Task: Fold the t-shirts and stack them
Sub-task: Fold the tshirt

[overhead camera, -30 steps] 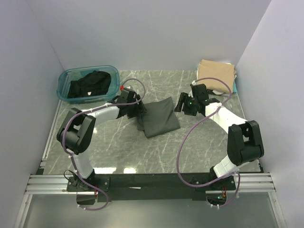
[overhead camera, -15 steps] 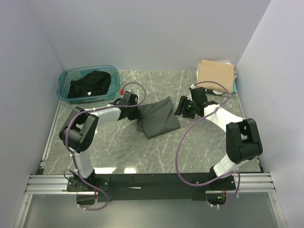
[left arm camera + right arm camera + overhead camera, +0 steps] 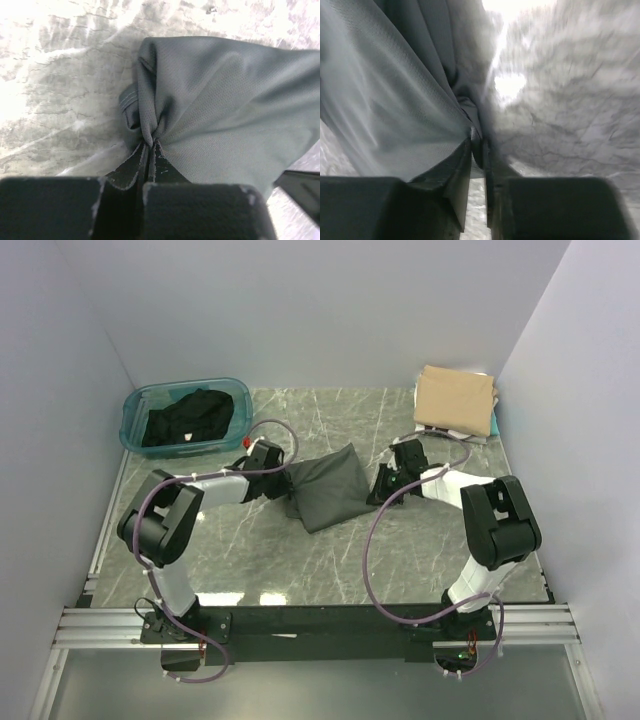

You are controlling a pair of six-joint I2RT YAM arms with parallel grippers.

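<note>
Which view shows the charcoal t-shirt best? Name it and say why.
Top external: the whole charcoal t-shirt is in view, outline included. Left wrist shows only part of it, with its bunched edge pinched in the left end effector. Right wrist shows a blurred close-up of cloth folds at the right end effector.

I'm looking down on a table (image 3: 300,560) with a grey-green, marble-patterned top veined in white. Behind the table stands a plain, pale lavender-grey wall (image 3: 320,310), and matching panels close in the table's left side (image 3: 50,440) and right side (image 3: 590,440). A slotted aluminium rail (image 3: 104,530) runs along the table's left edge. A silver extruded frame (image 3: 100,625) with a black crossbar (image 3: 330,620) spans its near edge. Nearer than that frame lies a dull grey surface (image 3: 300,690); I can't tell whether it's floor. The light is soft and even, though on my wrist feeds the table top glares white in patches (image 3: 15,100).
</note>
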